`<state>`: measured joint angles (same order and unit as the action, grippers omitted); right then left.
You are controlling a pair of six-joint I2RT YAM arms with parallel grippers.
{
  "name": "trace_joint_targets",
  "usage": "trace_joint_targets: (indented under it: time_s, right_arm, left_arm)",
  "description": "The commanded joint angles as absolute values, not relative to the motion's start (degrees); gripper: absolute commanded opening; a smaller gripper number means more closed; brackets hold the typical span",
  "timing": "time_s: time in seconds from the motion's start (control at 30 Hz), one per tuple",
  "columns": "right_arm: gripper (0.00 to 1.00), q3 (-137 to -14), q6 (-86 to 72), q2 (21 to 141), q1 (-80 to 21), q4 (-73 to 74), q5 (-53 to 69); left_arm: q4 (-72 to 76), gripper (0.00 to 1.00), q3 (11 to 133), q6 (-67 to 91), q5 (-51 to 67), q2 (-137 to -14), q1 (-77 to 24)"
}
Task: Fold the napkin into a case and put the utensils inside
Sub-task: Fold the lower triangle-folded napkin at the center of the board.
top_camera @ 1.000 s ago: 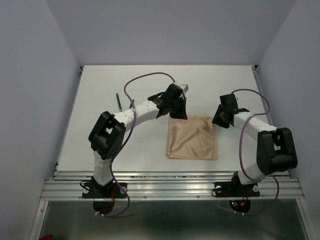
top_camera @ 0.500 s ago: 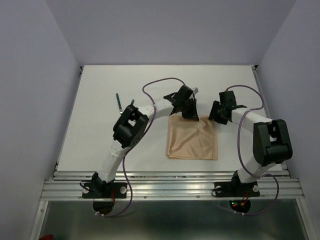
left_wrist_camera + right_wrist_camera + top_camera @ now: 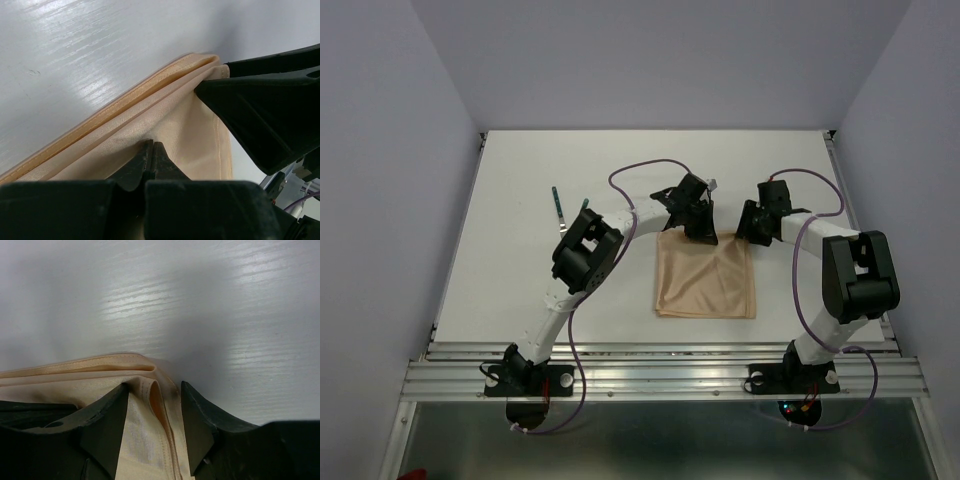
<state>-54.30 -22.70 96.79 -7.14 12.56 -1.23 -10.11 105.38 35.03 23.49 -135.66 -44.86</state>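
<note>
The peach-tan napkin [image 3: 707, 280] lies on the white table as a flat, roughly square stack of layers; a case is not in view. My left gripper [image 3: 706, 233] is shut, and its tips [image 3: 152, 146] rest on the cloth [image 3: 190, 125] near the middle of the far edge. I see no cloth between them. My right gripper [image 3: 750, 228] is open at the far right corner. Its jaws [image 3: 154, 395] straddle a raised fold of the napkin's hem [image 3: 100, 370]. One green-handled utensil [image 3: 558, 203] lies far left of the napkin.
The left arm [image 3: 585, 255] arches over the table between the utensil and the napkin. Purple cables [image 3: 650, 170] loop above both arms. Grey walls close in the left, right and far sides. A metal rail [image 3: 660, 365] runs along the near edge.
The left gripper came down and a little right, onto the middle of the napkin's far edge. The right gripper moved in to the far right corner.
</note>
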Motion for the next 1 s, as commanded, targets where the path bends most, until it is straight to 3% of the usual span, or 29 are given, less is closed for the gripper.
trace_joint_targets:
  time_s: [0.0,0.5,0.97]
  right_arm:
    - [0.51,-54.5,-22.7,96.7,-6.8,10.7,-0.5]
    - [0.52,-56.2,-21.6,96.2,-6.8,11.7,-0.5]
    - [0.53,-56.6,-22.7,95.8,-6.8,11.6,2.3]
  left_arm:
    - [-10.0,0.00,106.9,34.1,25.0,-134.6,-44.6]
    - [-8.3,0.00,104.7,34.6,25.6,-128.7,-43.2]
    - [-9.8,0.00,108.1,34.0,27.9,-136.1,-42.6]
